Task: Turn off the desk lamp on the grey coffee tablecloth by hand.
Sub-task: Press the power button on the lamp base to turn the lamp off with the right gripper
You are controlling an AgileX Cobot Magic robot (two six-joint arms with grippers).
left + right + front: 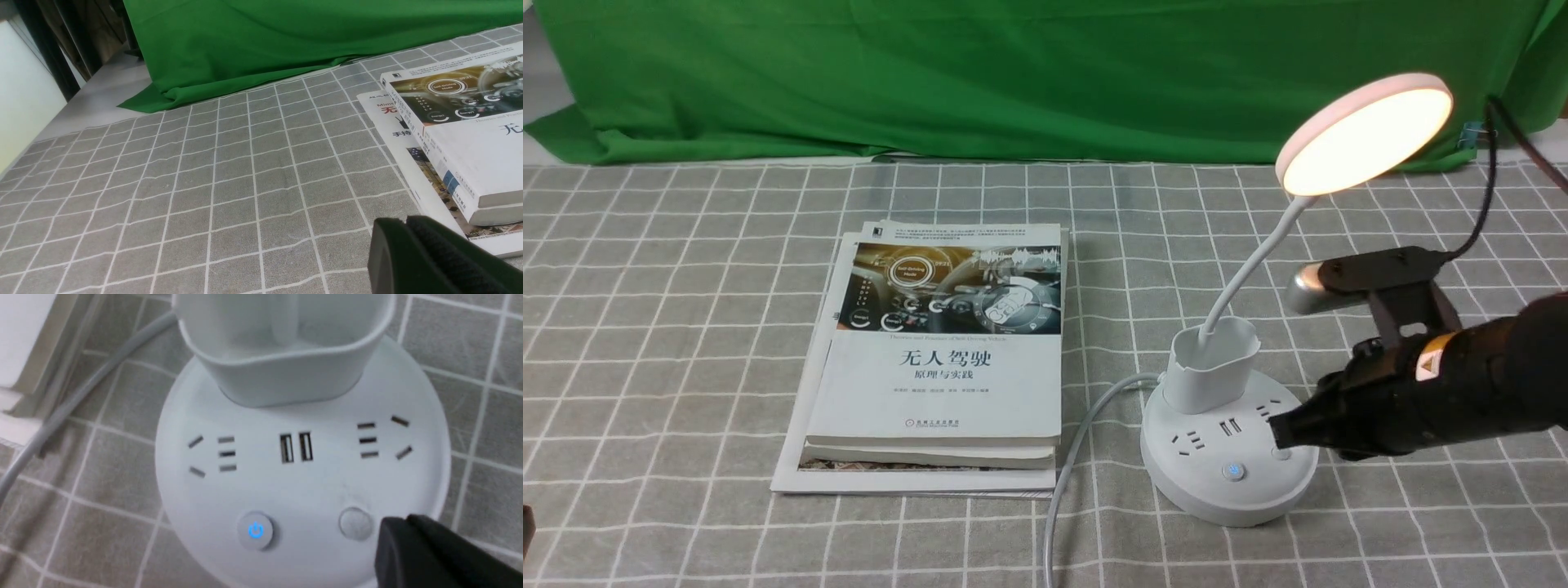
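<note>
Backdrop: green cloth (1013, 73) at the rear.
Surface: grid cloth (686, 327), grey with white lines.
Lamp (1209, 367): lit, standing on the grid cloth just right of stacked books (939, 351).
Right hand (1286, 431): clenched, empty, tip over the lamp base just beside the plain button (355, 524); blue-lit button (255, 531) apart.
Left hand (406, 228): clenched, empty, near the books.

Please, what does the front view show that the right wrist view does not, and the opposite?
Only the front view: the lit lamp head, the top book's cover and the green cloth. Only the right wrist view: the power symbol on the blue-lit button, readable here. Both: the lamp base, its cup holder, the grey cord, the grey checked tablecloth, and the right claw tip beside the plain button.
</note>
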